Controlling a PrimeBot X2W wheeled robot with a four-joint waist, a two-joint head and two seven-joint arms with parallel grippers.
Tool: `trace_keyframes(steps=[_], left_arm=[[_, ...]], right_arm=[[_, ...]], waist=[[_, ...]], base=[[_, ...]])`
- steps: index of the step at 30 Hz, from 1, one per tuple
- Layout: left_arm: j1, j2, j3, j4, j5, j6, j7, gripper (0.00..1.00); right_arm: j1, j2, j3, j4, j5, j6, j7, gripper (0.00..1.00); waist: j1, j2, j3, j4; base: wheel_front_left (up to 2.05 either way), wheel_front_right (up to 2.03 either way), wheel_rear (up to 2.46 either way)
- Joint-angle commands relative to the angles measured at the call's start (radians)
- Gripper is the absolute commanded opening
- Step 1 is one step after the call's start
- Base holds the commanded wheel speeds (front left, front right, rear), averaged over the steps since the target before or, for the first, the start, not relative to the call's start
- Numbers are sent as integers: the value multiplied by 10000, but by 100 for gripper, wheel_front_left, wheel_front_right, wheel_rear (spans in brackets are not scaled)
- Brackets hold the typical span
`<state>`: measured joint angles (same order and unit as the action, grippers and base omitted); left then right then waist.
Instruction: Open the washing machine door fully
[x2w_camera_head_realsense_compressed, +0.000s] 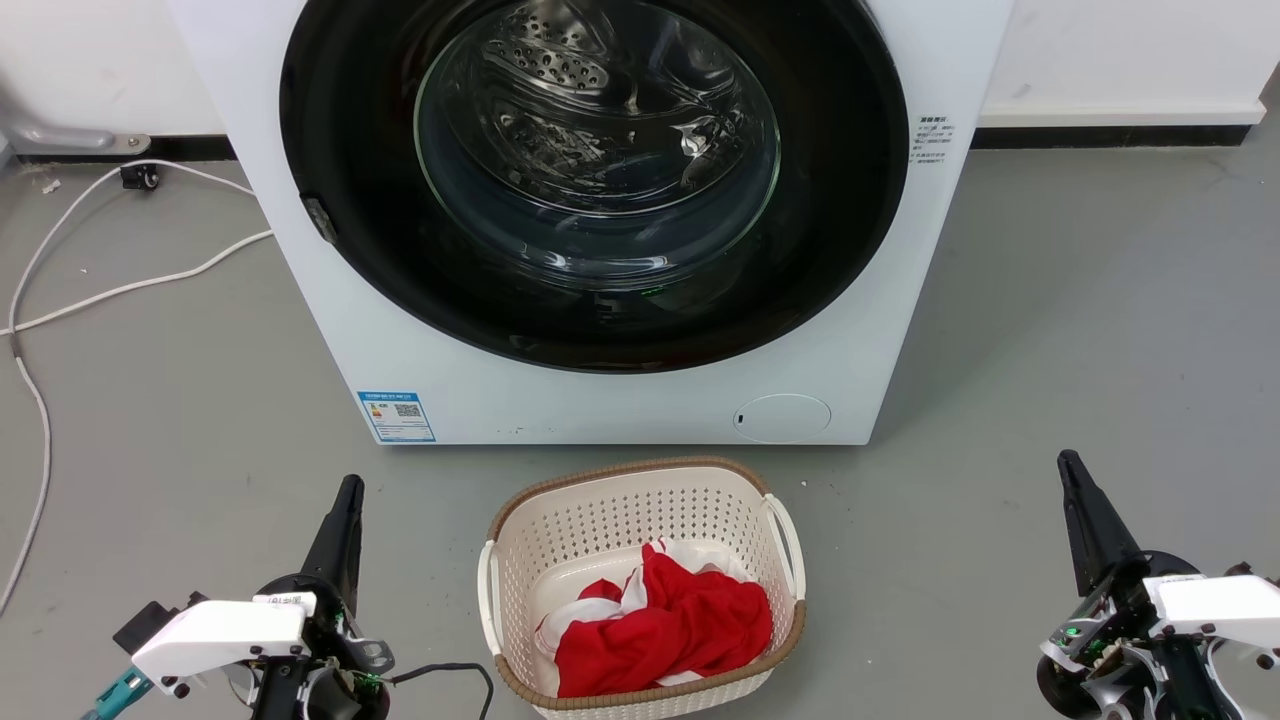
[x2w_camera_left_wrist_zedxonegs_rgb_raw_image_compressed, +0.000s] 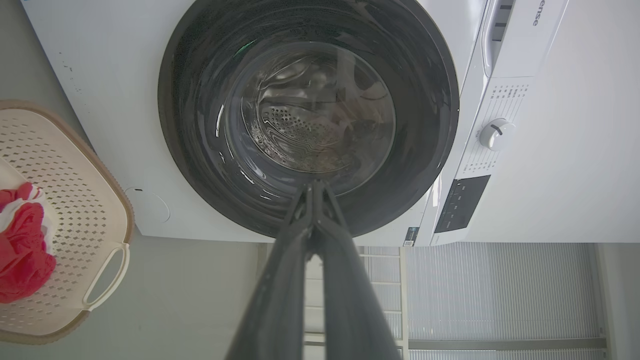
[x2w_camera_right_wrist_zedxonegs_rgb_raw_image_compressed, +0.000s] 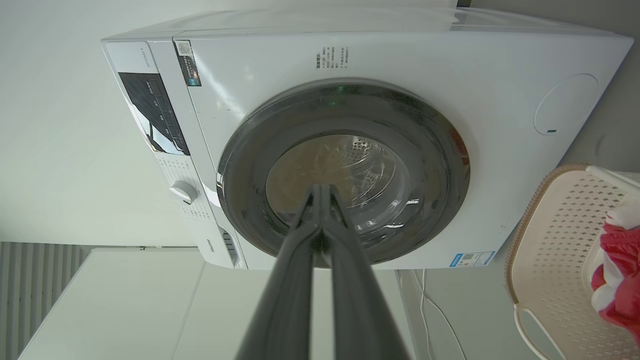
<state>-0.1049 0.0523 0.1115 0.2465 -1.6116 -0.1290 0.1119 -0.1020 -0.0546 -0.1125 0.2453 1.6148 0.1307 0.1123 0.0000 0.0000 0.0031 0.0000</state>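
Here, washing machine door (x2w_camera_head_realsense_compressed: 595, 170) closed, nothing touching it.
It fills the frame's upper centre; well apart from it, the left claw (x2w_camera_head_realsense_compressed: 349, 490) at lower left and the right claw (x2w_camera_head_realsense_compressed: 1068, 462) at lower right are pinched narrow, holding nothing.

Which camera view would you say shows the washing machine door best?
The right wrist view: the whole door is in frame, though the right gripper overlaps part of it. The head and left wrist views show it closer, each cropping one edge.
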Motion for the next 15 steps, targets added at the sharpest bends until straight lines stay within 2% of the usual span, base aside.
trace_keyframes(steps=[1,5,6,15], left_arm=[[-77,-11,41,4,50,-33,38,0],[-77,-12,41,4,51,-33,39,0],[0,0,2,0,0,0,0,100],[26,-15,-279,-17,96,7,-317,100]], right_arm=[[-130,37,-12,12,-72,0,28,0],[-130,37,-13,12,-75,0,30,0],[0,2,-4,0,0,0,2,100],[201,10,171,-133,-78,0,-315,100]], waist=[[0,0,0,0],[0,0,0,0],[0,0,0,0],[0,0,-2,-15]], base=[[0,0,0],[0,0,0],[0,0,0],[0,0,0]])
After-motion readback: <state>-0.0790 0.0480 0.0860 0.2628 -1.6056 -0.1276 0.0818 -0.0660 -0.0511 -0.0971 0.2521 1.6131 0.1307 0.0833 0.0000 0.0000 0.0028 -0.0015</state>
